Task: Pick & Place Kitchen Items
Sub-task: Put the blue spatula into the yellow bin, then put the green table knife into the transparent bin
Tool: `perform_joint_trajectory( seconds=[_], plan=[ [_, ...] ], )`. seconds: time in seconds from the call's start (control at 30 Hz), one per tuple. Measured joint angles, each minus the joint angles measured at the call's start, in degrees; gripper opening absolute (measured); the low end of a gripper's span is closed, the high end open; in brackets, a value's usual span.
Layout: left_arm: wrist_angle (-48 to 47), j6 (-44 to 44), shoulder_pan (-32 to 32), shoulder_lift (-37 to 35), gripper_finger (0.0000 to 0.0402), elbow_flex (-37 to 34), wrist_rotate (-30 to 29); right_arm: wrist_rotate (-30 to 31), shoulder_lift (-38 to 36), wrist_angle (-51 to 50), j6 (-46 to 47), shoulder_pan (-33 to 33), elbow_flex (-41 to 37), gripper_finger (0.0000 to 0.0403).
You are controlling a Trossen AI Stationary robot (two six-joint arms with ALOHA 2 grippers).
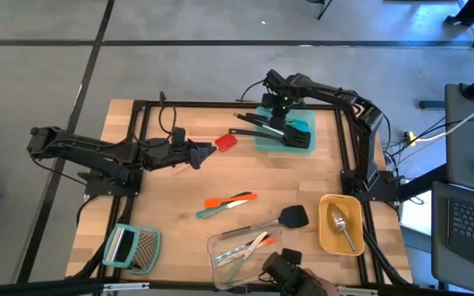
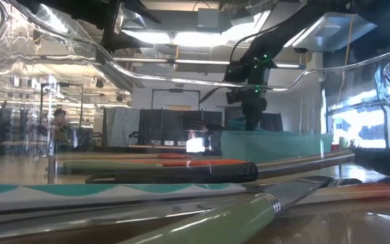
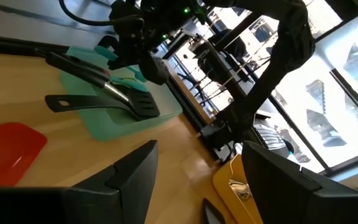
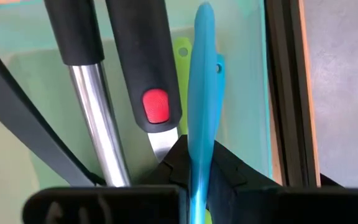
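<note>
My right gripper [image 1: 280,105] hangs over the teal container [image 1: 303,123] at the table's far right, shut on a slim blue tool [image 4: 202,74]. In that container lie two black spatulas, one with a steel shaft [image 1: 262,125], a black handle with a red dot [image 4: 148,62] and a green tool [image 4: 180,56]. My left gripper [image 1: 201,154] is open at the table's left middle, fingers level, nothing between them. The red spatula [image 1: 225,142] lies flat on the wood just beyond it, to the far side. My right gripper pinches the slim blue tool between its two fingers [image 4: 229,171], with the tool's thin edge [image 4: 201,146] facing the wrist camera. The fingers point down from above and the tool runs on along them, down into the teal container. Whether its lower end [image 4: 204,15] touches anything, I cannot tell.
Orange and teal tools [image 1: 229,203] and a black spatula [image 1: 280,219] lie on the wood near the middle. A clear container [image 1: 245,251] with slim tools, a yellow container [image 1: 340,224] with a silver spoon and a teal-handled grater [image 1: 134,247] stand along the near edge.
</note>
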Motion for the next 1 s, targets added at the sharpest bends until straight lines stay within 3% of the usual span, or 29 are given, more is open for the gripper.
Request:
perform_joint_trajectory(
  seconds=[0.17,0.37,0.67,1.0],
  plan=[
    [0.01,-0.07,0.0,-0.01,0.0228,-0.01,-0.01,0.04,0.0,-0.66,0.75,-0.02,0.0,0.0024],
    [0.01,-0.07,0.0,-0.01,0.0228,0.01,0.01,0.29,0.0,-0.67,0.95,-0.02,0.0,0.0071],
    [0.01,-0.09,0.0,-0.01,0.0228,0.01,0.05,0.86,-0.09,-1.01,2.11,0.0,0.26,0.008],
    [0.08,0.52,2.13,-0.03,0.0228,-0.01,0.05,6.38,-0.24,-9.5,5.56,0.99,13.68,0.0082]
  ],
)
